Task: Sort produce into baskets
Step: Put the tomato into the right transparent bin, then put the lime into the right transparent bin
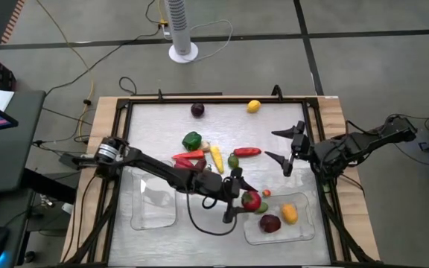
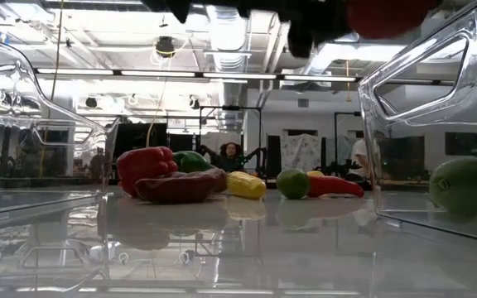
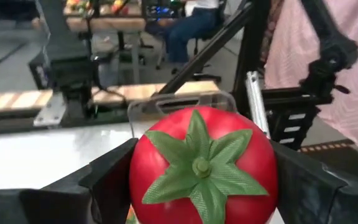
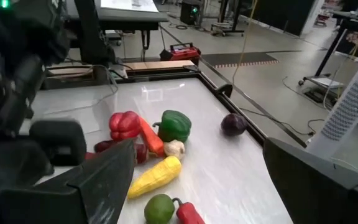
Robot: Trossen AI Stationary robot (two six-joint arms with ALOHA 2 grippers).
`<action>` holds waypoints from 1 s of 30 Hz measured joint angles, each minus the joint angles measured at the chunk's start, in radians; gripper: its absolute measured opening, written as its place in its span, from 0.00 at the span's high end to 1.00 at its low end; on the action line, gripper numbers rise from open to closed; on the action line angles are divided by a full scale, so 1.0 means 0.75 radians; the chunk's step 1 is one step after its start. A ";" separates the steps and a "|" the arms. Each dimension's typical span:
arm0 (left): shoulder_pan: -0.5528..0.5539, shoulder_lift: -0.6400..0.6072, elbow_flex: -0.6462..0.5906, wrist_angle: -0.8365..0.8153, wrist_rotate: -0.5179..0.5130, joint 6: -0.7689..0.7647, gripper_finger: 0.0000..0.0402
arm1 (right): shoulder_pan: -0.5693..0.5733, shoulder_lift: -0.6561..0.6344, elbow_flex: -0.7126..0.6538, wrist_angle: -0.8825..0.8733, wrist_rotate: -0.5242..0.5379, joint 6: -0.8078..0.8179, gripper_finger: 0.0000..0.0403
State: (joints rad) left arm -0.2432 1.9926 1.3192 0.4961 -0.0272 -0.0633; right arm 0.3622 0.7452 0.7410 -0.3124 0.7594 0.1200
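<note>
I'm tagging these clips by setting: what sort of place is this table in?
Probably a robotics lab or workshop, not a kitchen. Beyond the shiny metal-framed table lie a bare concrete floor with loose cables, exposed ceiling ducts and strip lights, and more benches where a seated person works.

No readable text, label, brand, number or sign anywhere.

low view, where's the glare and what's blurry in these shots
Low view: ceiling strip lights mirror off the glossy table and the clear tray walls; dark arm shapes along the top edge are smeared. Left wrist view: the tomato between the left claw's fingers is sharp, the room behind it soft. Right wrist view: the near dark fingers are blurred; the produce beyond is clearer.
</note>
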 joint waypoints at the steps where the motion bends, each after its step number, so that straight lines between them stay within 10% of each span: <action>1: 0.001 0.016 0.011 -0.001 0.001 -0.020 0.26 | 0.000 0.000 0.000 -0.001 0.002 0.000 0.06; 9: -0.001 0.098 0.186 -0.261 0.095 0.025 0.16 | 0.000 0.001 0.000 -0.002 0.003 0.005 0.06; 23: 0.100 -0.080 0.239 -0.918 -0.159 0.265 0.12 | 0.005 0.000 0.000 -0.068 0.004 0.048 0.06; 30: 0.257 -0.083 0.074 -0.777 -0.115 0.207 0.12 | 0.005 0.001 0.000 -0.061 0.005 0.050 0.06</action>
State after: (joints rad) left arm -0.0506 1.9301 1.3745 -0.0870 -0.1131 0.0918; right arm 0.3657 0.7456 0.7410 -0.3578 0.7631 0.1574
